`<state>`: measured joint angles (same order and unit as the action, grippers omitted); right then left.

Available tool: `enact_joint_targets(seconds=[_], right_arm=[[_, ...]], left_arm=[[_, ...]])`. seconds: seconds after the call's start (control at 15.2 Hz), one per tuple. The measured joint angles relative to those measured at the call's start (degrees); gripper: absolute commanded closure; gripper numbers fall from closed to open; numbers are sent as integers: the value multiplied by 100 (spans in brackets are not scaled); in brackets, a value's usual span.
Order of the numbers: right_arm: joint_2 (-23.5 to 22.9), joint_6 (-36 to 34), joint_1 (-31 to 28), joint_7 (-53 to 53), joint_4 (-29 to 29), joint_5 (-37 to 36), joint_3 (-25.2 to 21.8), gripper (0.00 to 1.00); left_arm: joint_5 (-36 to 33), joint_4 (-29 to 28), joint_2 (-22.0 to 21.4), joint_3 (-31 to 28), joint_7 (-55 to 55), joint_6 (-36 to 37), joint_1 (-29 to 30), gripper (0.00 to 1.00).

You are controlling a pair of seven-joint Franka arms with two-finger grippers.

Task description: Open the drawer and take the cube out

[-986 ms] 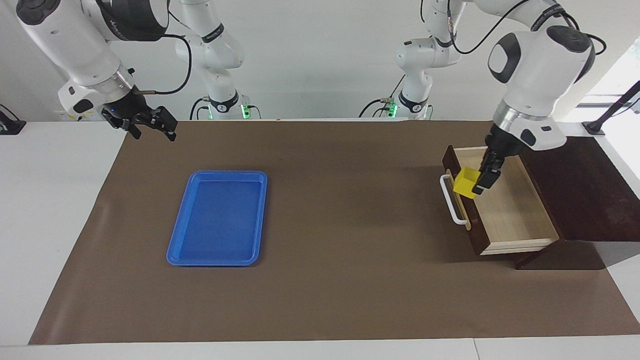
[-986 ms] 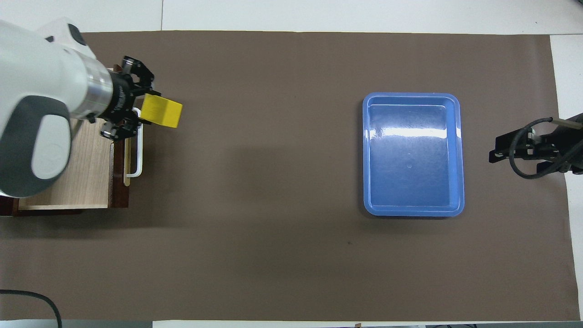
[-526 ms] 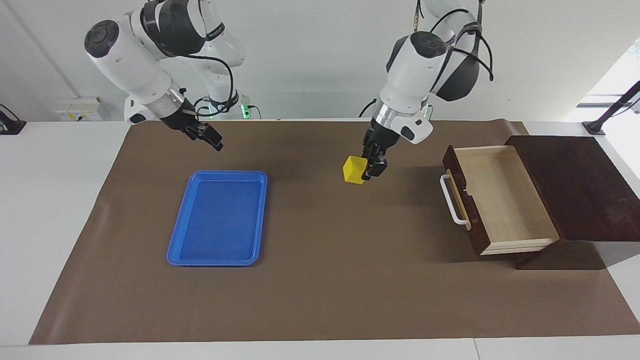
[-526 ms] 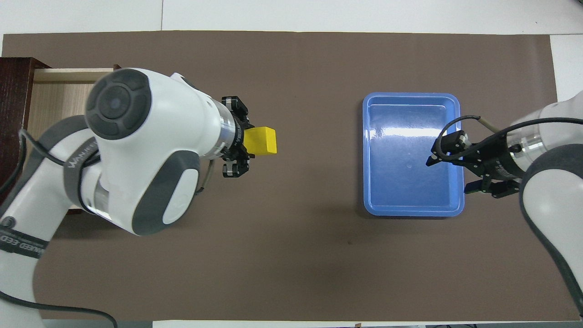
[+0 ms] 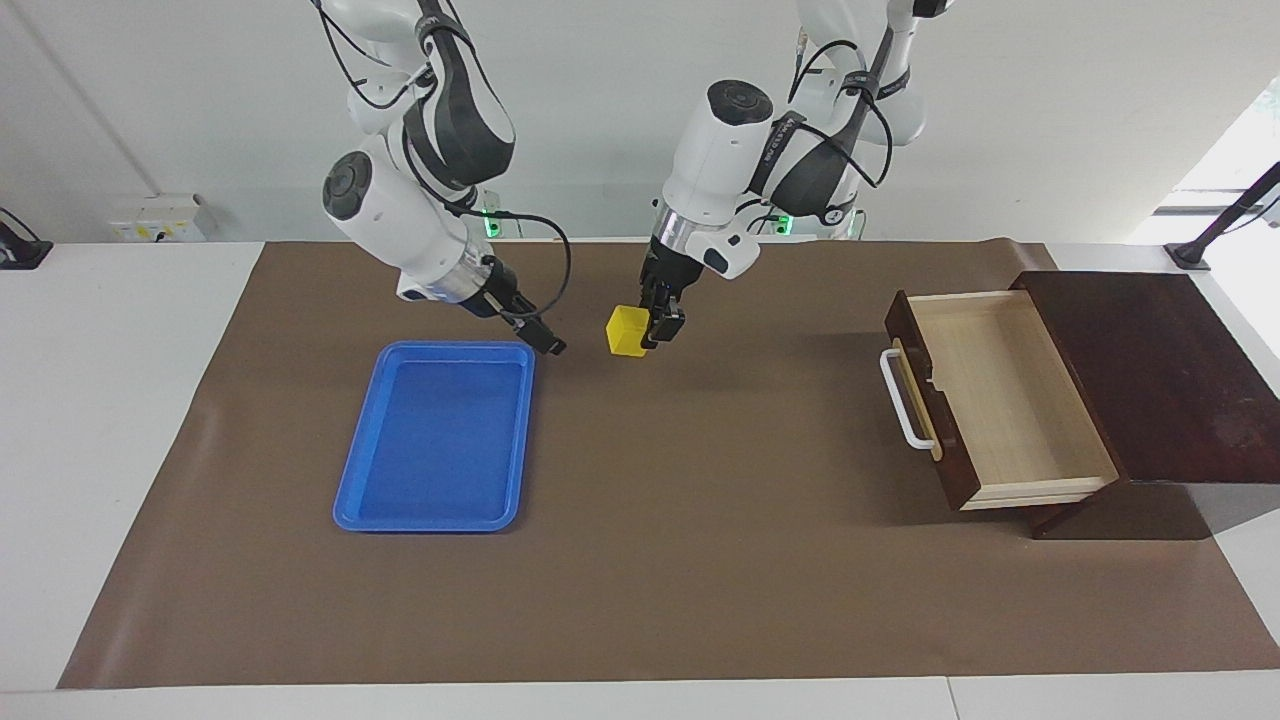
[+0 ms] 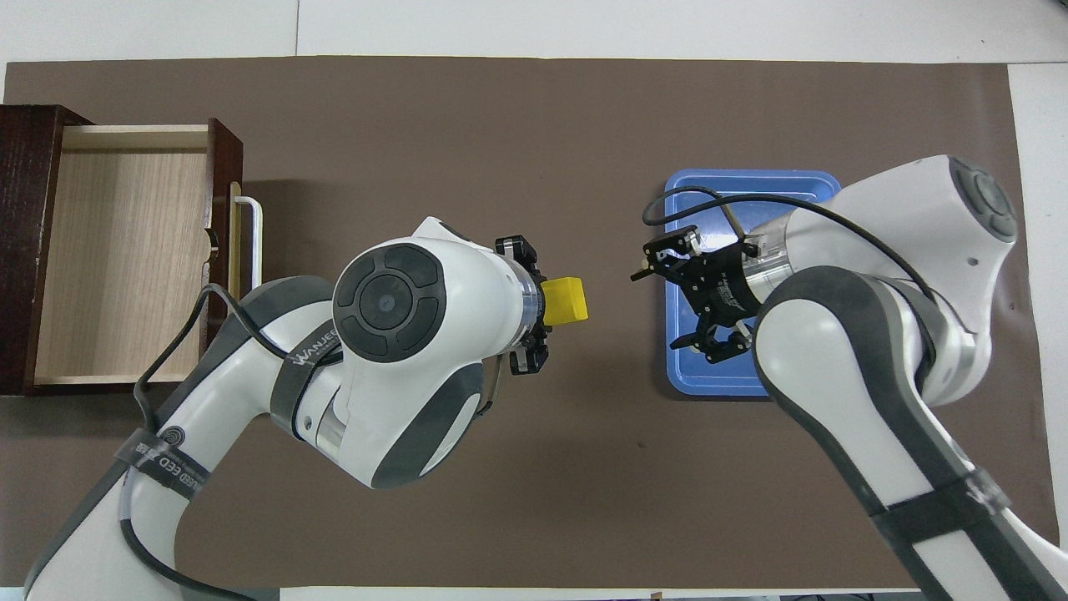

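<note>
Looking at the facing view, you see the left claw (image 5: 661, 325) up in the air over the brown mat (image 5: 700, 600), clamped on the yellow cube (image 5: 627, 331), which hangs clear of the counter (image 5: 100, 400) between the drawer (image 5: 1000, 400) and the blue tray (image 5: 435, 436). The cube is out of the drawer and well apart from it. The drawer stands pulled open at the left arm's end of the counter, its pale wooden inside showing, its white handle (image 5: 903, 400) facing the tray, and its dark wooden box (image 5: 1170, 380) beside it. The right claw (image 5: 545, 340) hangs over the mat just by the tray corner nearest the robots and the cube; whether its fingers are apart you cannot tell in this view. The two claws are near each other but not touching.

Turning to the overhead view, you find the left claw (image 6: 534, 309) reaching out from the left arm's round wrist, with the cube (image 6: 564, 300) gripped at its tip over bare mat (image 6: 534, 125). The right claw (image 6: 680, 300) points toward the cube with its fingers spread apart, holding nothing, over the tray (image 6: 751, 179) edge that faces the drawer. The open drawer (image 6: 125, 250) lies at the left arm's end with its handle (image 6: 254, 242) toward the middle of the counter.
</note>
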<state>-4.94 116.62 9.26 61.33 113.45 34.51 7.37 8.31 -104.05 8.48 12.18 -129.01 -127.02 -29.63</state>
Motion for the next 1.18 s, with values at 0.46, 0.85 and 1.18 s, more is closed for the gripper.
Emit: enact_joint_targets(seconds=[0.46,0.85,1.18], right_arm=[[-261,610,502,754,-14,800,-2,0],[-261,658,685,828,-4,800,-14,0],[-261,726,769,916,-4,800,-14,9]], left_arm=[[0,-45,0,-10,-33,-47,-3,100],[6,-66,-1,-8,-53,-86,-7,100],[11,-89,-2,-3,-56,-82,-9,100]])
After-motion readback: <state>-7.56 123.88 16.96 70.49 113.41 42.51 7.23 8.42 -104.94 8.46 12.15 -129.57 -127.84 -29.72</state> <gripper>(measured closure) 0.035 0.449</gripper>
